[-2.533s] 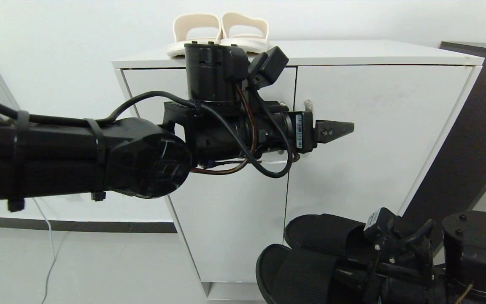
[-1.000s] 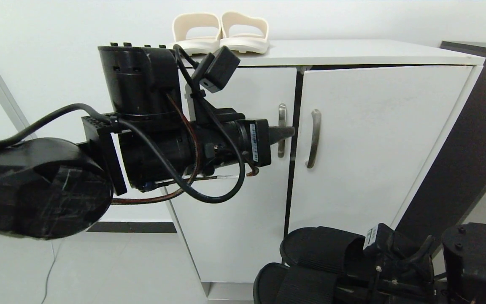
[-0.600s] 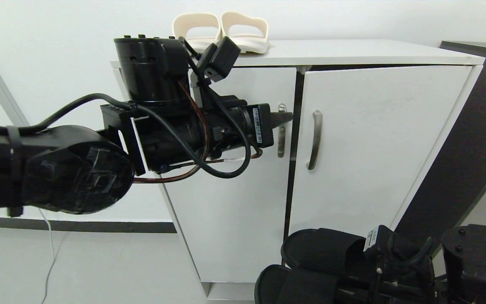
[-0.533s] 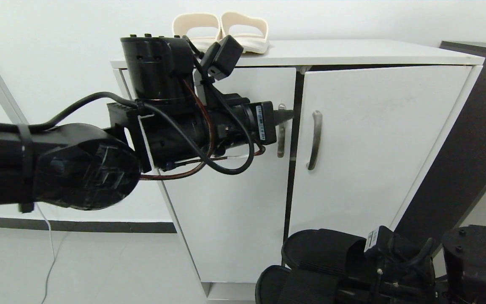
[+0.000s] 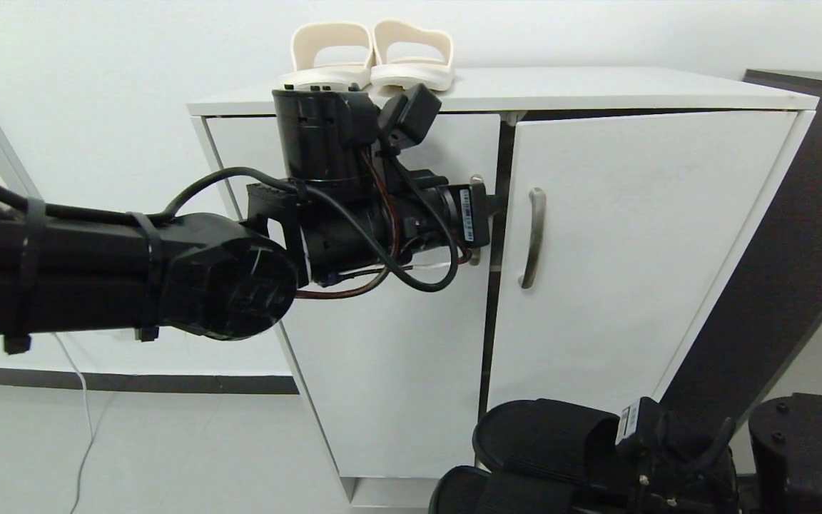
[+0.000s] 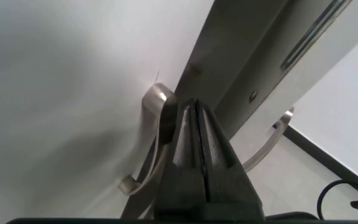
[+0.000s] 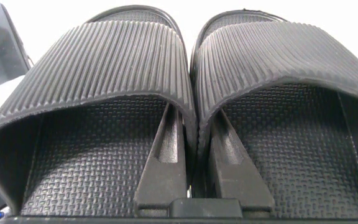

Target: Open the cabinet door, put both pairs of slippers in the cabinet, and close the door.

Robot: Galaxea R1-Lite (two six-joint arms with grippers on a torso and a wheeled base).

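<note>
Left arm (image 5: 133, 264) farther forward, level.

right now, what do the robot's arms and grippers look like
Both arms are matte black. The left arm has thick rounded links, cable ties, a looping black cable, a reddish-brown one and a white barcode label by the wrist. The left gripper has slim tapered black fingers. The right gripper has flat black wedge fingers; the right arm shows a round cap with screws.
</note>
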